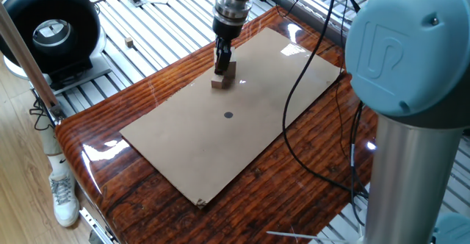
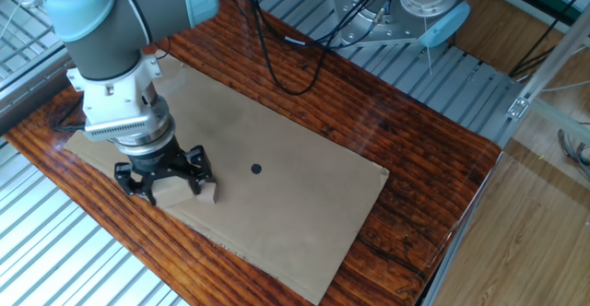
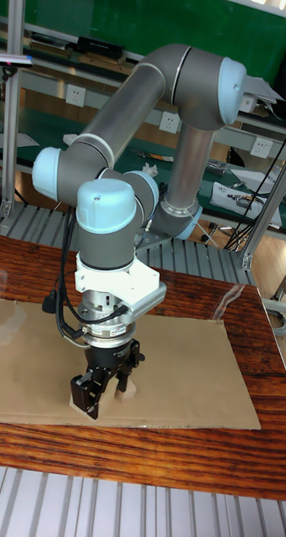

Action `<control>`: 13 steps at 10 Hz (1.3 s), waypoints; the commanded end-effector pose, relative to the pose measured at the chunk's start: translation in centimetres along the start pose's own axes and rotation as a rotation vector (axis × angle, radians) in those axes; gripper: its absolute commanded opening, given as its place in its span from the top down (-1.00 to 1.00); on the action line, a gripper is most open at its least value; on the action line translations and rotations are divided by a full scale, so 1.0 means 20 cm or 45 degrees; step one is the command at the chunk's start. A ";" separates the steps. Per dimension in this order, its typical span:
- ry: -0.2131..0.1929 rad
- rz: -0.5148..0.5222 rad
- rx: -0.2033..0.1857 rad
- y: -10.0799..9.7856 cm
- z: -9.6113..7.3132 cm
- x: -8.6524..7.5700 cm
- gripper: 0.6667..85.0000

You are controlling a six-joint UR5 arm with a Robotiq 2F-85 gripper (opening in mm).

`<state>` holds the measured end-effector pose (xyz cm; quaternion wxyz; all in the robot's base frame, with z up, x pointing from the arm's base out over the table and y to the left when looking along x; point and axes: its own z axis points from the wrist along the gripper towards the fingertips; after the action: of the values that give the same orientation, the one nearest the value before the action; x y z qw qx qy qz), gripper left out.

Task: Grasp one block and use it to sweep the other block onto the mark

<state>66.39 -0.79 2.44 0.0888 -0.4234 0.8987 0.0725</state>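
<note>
My gripper is shut on the large pale block, held low on the cardboard sheet near its far end. The small brown block lies right against the pale one, on the side facing the sheet's middle. The mark, a dark dot, sits a short way beyond it. From the other side, the gripper covers most of the pale block, with the small block touching its right and the mark further right. In the tall view the gripper hides the blocks only partly.
The cardboard lies on a glossy wooden table ringed by metal slats. A black cable drapes over the sheet's right part. A black round device stands off the table at left. The arm's pedestal fills the right.
</note>
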 end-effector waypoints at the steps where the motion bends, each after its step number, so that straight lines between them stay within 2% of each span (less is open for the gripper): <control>1: -0.004 0.028 -0.007 0.01 -0.04 -0.01 -0.43; 4: 0.034 0.009 0.026 -0.03 -0.09 0.01 -0.43; 6: 0.037 0.000 0.036 -0.04 -0.09 0.01 -0.54; 11: 0.024 0.010 0.026 -0.03 -0.09 -0.02 -0.61; 13: 0.041 -0.004 0.034 -0.04 -0.10 0.00 -0.66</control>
<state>66.73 -1.55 4.08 0.0786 -0.4250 0.9002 0.0533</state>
